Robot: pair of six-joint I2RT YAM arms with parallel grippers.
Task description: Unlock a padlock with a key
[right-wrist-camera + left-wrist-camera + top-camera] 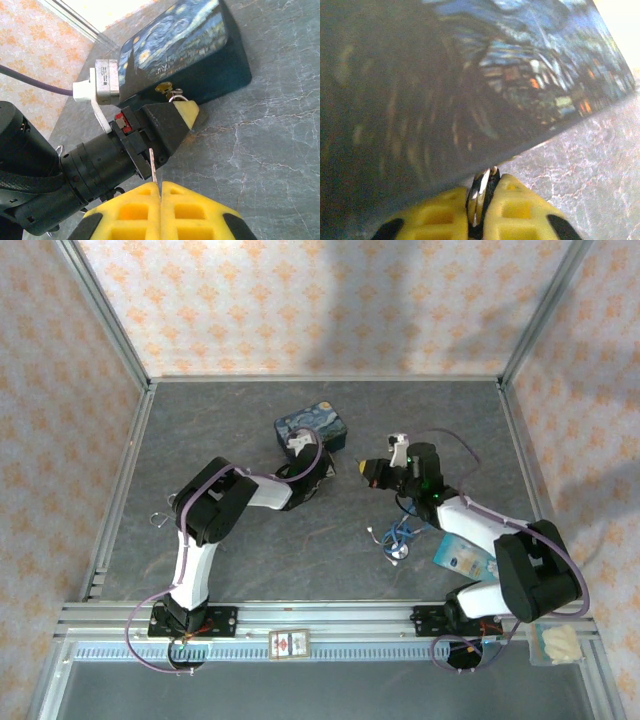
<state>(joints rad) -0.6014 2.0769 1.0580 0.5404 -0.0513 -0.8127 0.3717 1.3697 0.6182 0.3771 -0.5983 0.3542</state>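
Observation:
The padlock (165, 89), brassy with a thin silvery shackle, sits against the near side of the blue painted box (180, 37). My left gripper (487, 182) is shut on the padlock (481, 192), which shows edge-on between the yellow fingers. In the top view the left gripper (298, 447) is at the box's front edge. My right gripper (160, 186) is shut on the key (153, 167), a thin pale blade sticking up from the fingertips. It points toward the left gripper (182, 107) from a short distance. The right gripper (366, 470) hovers right of the box.
A blue coiled cord with a metal disc (397, 540) lies beside the right arm, with a pale blue packet (462, 556) next to it. A pair of scissors lies toward the table's left side. A card (289, 643) rests on the front rail.

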